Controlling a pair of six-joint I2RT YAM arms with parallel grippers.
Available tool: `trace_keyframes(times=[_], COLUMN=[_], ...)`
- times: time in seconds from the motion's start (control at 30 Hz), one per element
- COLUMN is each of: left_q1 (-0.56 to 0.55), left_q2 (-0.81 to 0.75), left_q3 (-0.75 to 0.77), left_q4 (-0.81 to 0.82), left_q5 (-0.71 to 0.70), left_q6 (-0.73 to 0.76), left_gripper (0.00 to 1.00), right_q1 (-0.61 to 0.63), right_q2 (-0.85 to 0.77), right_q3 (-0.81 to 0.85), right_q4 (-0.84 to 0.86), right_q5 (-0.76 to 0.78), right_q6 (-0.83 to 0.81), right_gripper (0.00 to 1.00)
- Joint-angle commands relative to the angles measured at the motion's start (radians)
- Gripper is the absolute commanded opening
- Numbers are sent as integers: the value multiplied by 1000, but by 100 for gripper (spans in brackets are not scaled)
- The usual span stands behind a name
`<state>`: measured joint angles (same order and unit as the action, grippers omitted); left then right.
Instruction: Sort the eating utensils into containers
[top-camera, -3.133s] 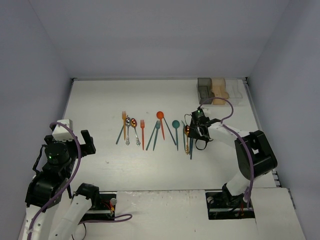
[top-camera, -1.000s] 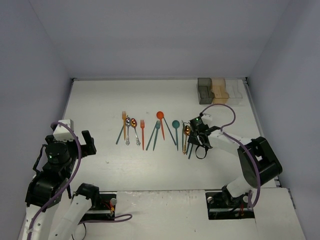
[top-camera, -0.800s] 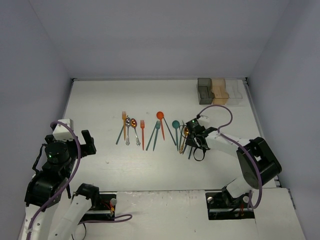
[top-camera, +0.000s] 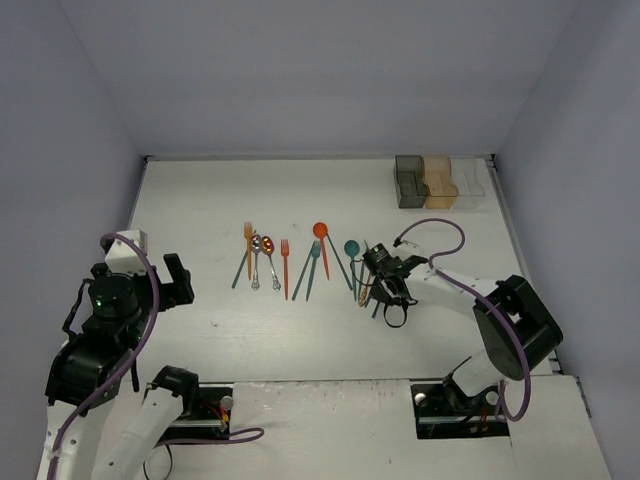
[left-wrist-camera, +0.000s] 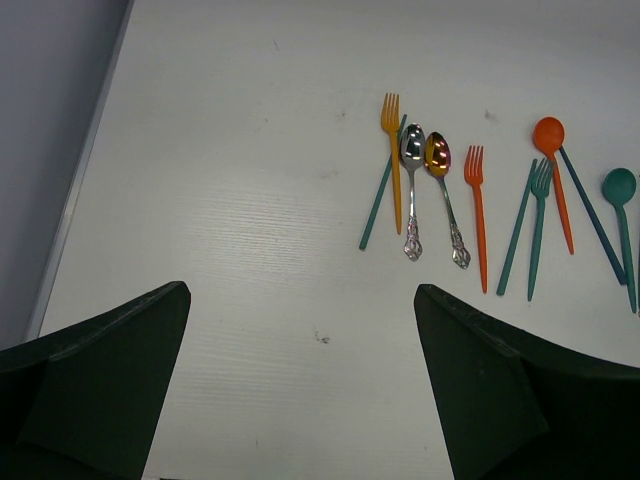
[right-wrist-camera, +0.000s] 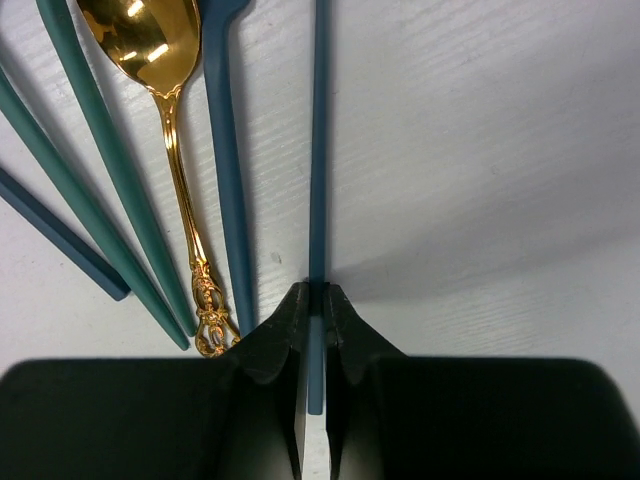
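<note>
The eating utensils lie in a row mid-table: an orange fork, a silver spoon, a spoon with a gold bowl, a teal fork, an orange spoon and a teal spoon. My right gripper is low on the table, shut on the near end of a blue-grey chopstick. Left of the chopstick lie a blue-grey handle and a gold spoon. The containers, dark grey, orange-tan and clear, stand at the back right. My left gripper hovers open and holds nothing.
Two teal handles and a dark blue one lie close on the left of the gold spoon. Grey walls enclose the table on three sides. A purple cable loops over the right arm.
The right gripper has slid toward the near table edge along the right-hand group of utensils and closed its jaws on the blue-grey chopstick. The left arm has barely moved.
</note>
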<state>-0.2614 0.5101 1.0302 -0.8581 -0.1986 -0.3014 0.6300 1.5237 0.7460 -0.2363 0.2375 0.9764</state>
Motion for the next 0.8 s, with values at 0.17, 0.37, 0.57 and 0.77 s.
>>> trace_keyframes(times=[0.17,0.37,0.57,0.77], left_q1=[-13,-13,-13,-13], left_q2=[57,72,118,153], left_q3=[49,63,98,136], left_q4=[54,69,69,64], left_q5=[-4,-1,-22,-15], left_q6=[-21,-28,-5,16], left_gripper=[94,94,94,94], right_q1=[18,-28,-184,-326], right_q2=[-11,-76,-13,166], right_q3=[-17,175,444,760], right_q4=[-263,-339,-328,-271], right_q5=[2,173,239,189], right_q6=[37,-106,-418,-769], right_gripper=[0,0,0,0])
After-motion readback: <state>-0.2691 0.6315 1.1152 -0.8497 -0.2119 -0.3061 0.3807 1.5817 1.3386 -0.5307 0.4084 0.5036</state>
